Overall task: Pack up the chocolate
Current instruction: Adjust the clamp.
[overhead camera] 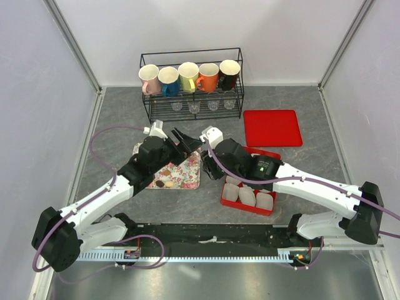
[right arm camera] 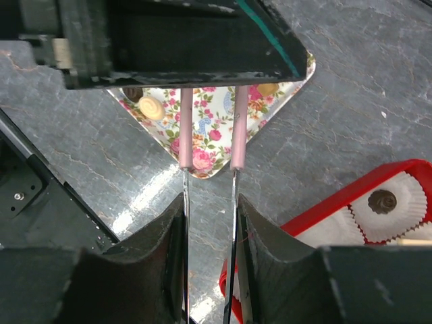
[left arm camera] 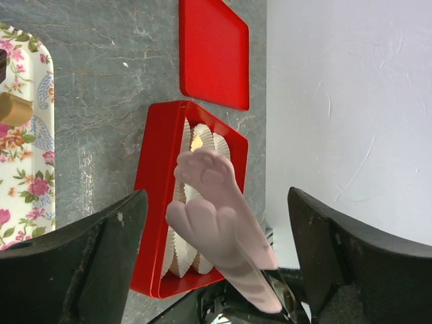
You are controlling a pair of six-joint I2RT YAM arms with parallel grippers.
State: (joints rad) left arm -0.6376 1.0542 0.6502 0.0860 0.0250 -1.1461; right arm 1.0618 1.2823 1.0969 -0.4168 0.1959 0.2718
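Observation:
Chocolate lies on the floral tray [overhead camera: 187,172]: a brown piece [overhead camera: 161,184] and a tan one [overhead camera: 170,184] near its front edge, and a cream piece [right arm camera: 152,108], a dark piece [right arm camera: 133,93] and a tan piece [right arm camera: 268,88] in the right wrist view. One dark chocolate [right arm camera: 383,200] sits in a paper cup of the red box [overhead camera: 226,201]. My right gripper [right arm camera: 210,202] is shut on metal tongs [right arm camera: 185,169] with pink paw-shaped tips [left arm camera: 216,223]. The tips hang between the wide-apart fingers [left arm camera: 101,256] of my open left gripper [left arm camera: 216,196], above the tray's right corner.
The red lid [overhead camera: 272,128] lies flat behind the box. A wire rack [overhead camera: 240,81] with several mugs stands at the back. White paper cups [overhead camera: 247,195] fill the box. Both grippers [overhead camera: 184,142] crowd together over the tray's right corner.

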